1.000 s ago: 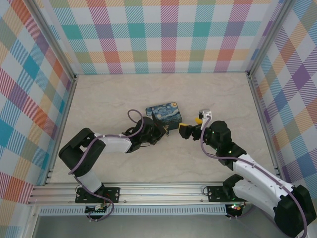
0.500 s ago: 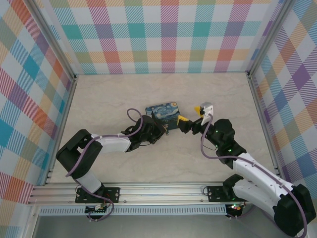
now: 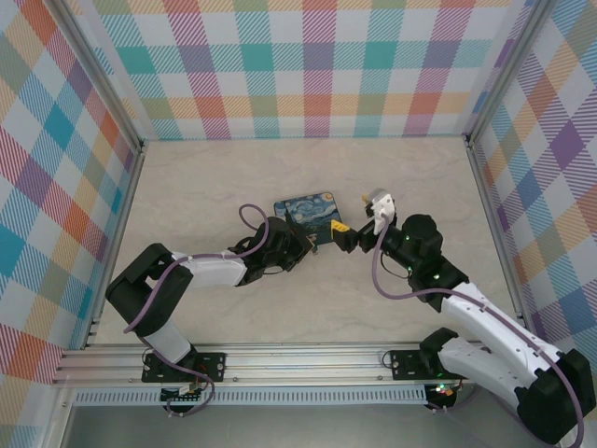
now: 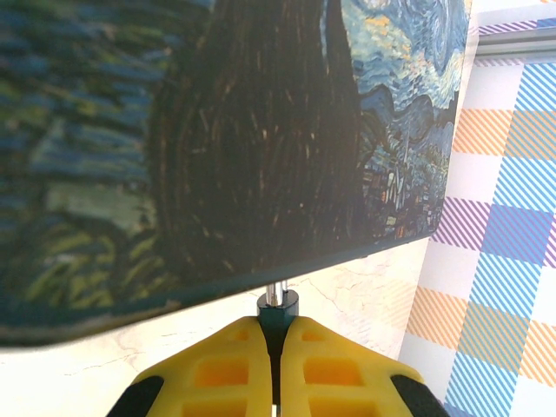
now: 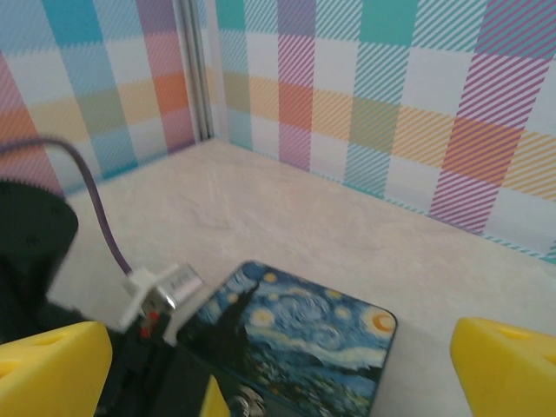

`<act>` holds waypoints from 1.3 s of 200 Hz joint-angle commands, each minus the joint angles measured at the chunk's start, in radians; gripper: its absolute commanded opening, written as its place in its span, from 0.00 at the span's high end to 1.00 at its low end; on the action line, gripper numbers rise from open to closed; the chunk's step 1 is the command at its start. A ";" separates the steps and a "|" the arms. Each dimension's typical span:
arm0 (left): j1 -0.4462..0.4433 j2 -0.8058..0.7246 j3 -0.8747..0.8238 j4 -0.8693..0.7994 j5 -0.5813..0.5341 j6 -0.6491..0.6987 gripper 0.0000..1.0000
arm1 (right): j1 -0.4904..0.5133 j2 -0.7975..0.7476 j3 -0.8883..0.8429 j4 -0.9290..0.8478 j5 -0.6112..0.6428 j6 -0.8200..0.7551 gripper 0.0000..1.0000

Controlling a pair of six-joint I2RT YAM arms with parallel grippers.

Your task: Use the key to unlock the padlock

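One padlock (image 4: 280, 306) is clamped in the left pincer (image 4: 278, 334), steadied at the painted tin's (image 4: 261, 130) edge for keying; the right pincer (image 5: 276, 352) is held wide, nothing gripped.

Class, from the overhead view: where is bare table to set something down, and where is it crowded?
Free: the broad table strip between the painted tin and back wall. Crowded: the centre, where left gripper and right gripper meet at the tin's near edge.
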 commanded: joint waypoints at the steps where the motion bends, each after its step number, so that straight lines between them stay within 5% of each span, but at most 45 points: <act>1: -0.013 -0.036 0.023 0.008 -0.014 -0.011 1.00 | 0.063 -0.048 -0.053 -0.110 0.123 -0.270 0.00; 41: -0.011 -0.037 0.018 0.028 -0.018 -0.046 1.00 | 0.295 0.002 -0.162 0.017 0.447 -0.498 0.13; 78: -0.004 -0.048 0.019 0.022 -0.006 -0.061 1.00 | 0.413 0.166 -0.264 0.181 0.614 -0.560 0.29; 159: -0.002 -0.047 0.037 0.018 0.017 -0.079 1.00 | 0.424 0.298 -0.261 0.309 0.557 -0.487 0.48; 260: -0.001 -0.070 0.027 0.018 0.017 -0.085 1.00 | 0.422 0.544 -0.196 0.563 0.532 -0.477 0.51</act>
